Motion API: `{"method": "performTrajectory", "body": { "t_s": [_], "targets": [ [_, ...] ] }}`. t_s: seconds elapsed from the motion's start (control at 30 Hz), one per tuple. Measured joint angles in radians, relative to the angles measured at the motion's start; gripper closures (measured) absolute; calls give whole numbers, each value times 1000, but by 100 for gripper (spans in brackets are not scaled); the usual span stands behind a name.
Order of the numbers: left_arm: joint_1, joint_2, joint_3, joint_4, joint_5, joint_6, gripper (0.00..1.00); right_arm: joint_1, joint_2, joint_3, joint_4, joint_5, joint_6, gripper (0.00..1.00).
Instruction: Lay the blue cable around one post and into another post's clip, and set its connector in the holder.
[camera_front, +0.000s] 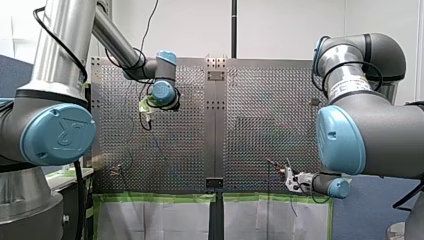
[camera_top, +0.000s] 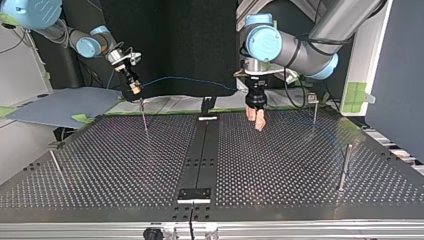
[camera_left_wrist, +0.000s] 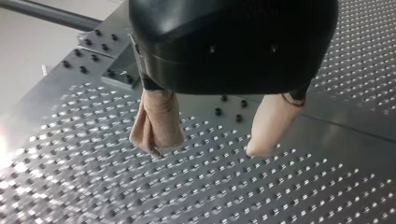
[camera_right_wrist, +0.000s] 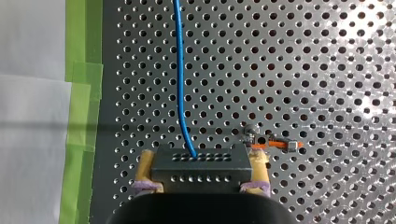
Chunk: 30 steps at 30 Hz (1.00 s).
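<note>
- Grasp: my right gripper (camera_right_wrist: 201, 161) has its two yellow-padded fingers (camera_right_wrist: 146, 164) closed on the sides of the connector (camera_right_wrist: 187, 176), a black block with rows of small holes.
- Cable: the blue cable (camera_right_wrist: 179, 70) leaves the upper face of the connector and runs straight ahead of my right gripper, over the perforated table (camera_right_wrist: 327, 70).
- Post: in the right wrist view a thin post (camera_right_wrist: 252, 134) carrying an orange clip (camera_right_wrist: 275, 145) stands just beside the connector, near one finger. The cable lies apart from the clip.
- Border: green tape (camera_right_wrist: 84, 93) lines the table's edge beside the gripper.
- Top view: my right gripper (camera_top: 134, 89) hangs at the view's left, above the table's far edge and just over a slim post (camera_top: 144, 116). From it the blue cable (camera_top: 190, 80) spans the air toward my left arm. Past that arm its course cannot be told.
- Left arm: my left gripper (camera_left_wrist: 203, 150) hovers well above the table (camera_left_wrist: 93, 186), near the centre strip. Its beige-padded fingers (camera_left_wrist: 156, 123) stand well apart, with nothing between them.
- Other posts: two more (camera_top: 344, 167) (camera_top: 315, 107) stand at the top view's right, both bare of cable as far as can be seen.
</note>
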Motion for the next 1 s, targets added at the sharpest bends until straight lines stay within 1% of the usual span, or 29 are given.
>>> {"method": "performTrajectory", "body": {
  "t_s": [0.37, 0.57, 0.77, 1.0],
  "targets": [
    [-93, -93, 0, 93, -93, -2, 0, 0, 0, 0, 0, 0, 0, 100],
    [-139, -139, 0, 139, -132, -4, 0, 1, 0, -3, 2, 0, -3, 100],
    [-188, -188, 0, 188, -140, -6, 0, 1, 0, -3, 5, 0, -10, 100],
    [-250, -250, 0, 250, -136, -7, 0, 2, 0, -3, 7, 0, -14, 100]
  ]
}}
